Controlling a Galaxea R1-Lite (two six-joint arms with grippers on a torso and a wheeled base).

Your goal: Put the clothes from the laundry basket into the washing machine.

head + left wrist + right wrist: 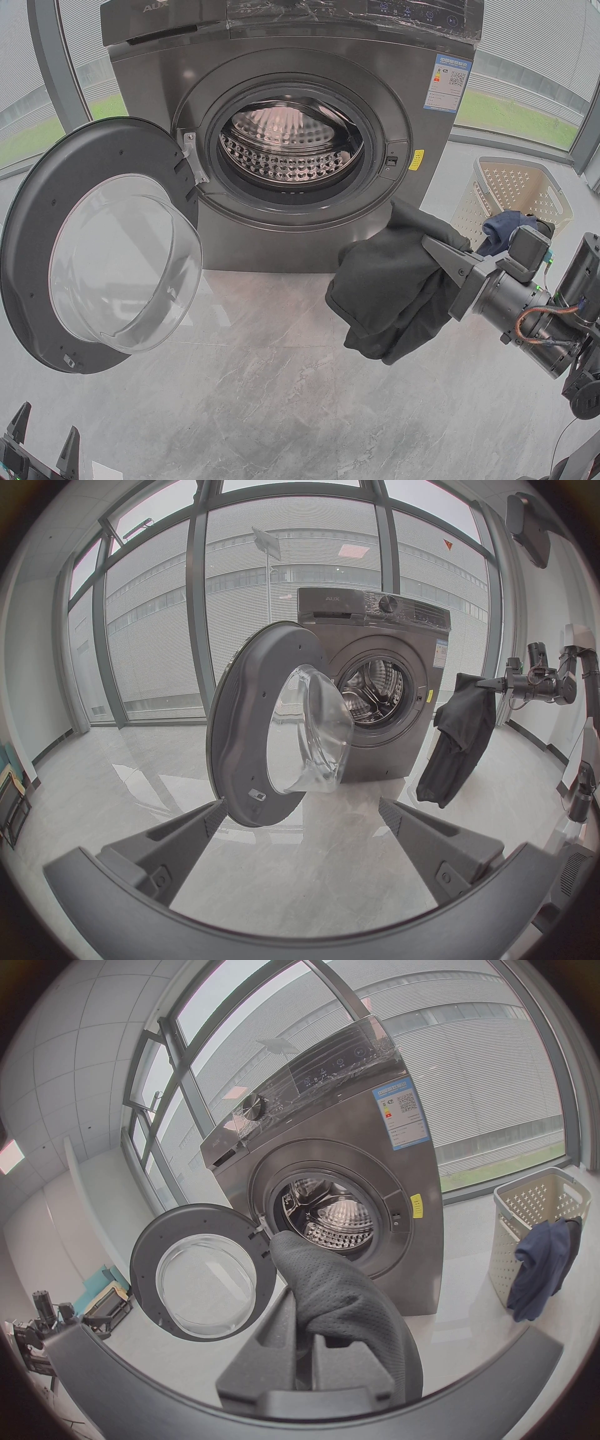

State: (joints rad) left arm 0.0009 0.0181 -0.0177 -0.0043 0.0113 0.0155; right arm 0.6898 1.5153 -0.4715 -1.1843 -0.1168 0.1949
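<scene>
My right gripper (pixel 432 245), clenched on the black garment (pixel 384 284); its hanging tail could snag the rim of the washing machine (pixel 300 240).

This looks like a bare test room in an office block. A grey steel front-loading washing machine (pixel 400 81) stands alone on pale marble-look floor tiles (pixel 269 400), before floor-to-ceiling glass windows (pixel 156 624).

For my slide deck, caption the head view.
Right gripper holds a black garment before the open washing machine, laundry basket beside it.
</scene>
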